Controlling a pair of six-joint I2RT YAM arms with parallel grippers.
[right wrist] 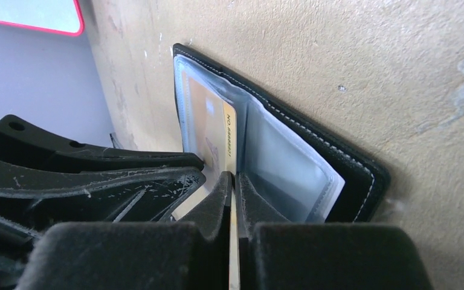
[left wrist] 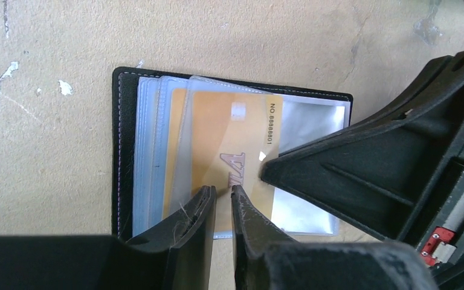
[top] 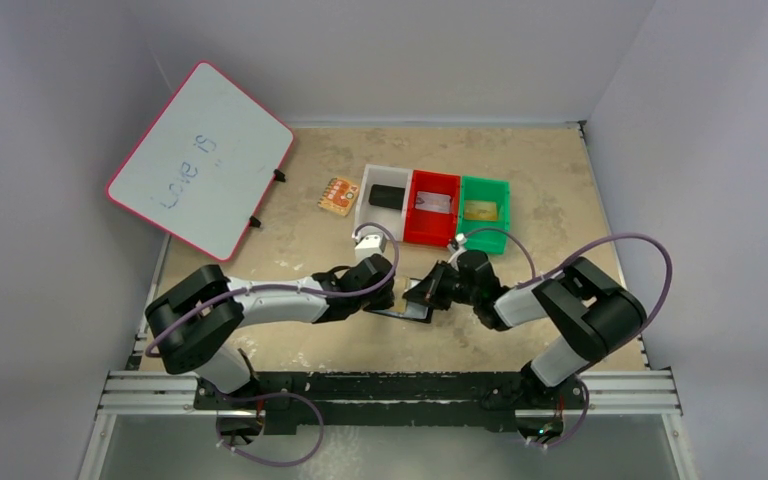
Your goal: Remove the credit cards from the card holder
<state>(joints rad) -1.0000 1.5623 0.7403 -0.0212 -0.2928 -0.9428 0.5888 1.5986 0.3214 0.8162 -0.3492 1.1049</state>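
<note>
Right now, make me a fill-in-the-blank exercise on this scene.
The card holder lies ___ on the table. The credit card pinched by the right gripper is ___ in colour. The silver-grey card lies in the ___ bin. The black block sits in the ___ bin.
Missing words: open; gold; red; white.

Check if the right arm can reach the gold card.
Likely yes: the holder lies open, the right gripper has its jaws shut on the gold card, with the left gripper beside, not blocking.
</note>
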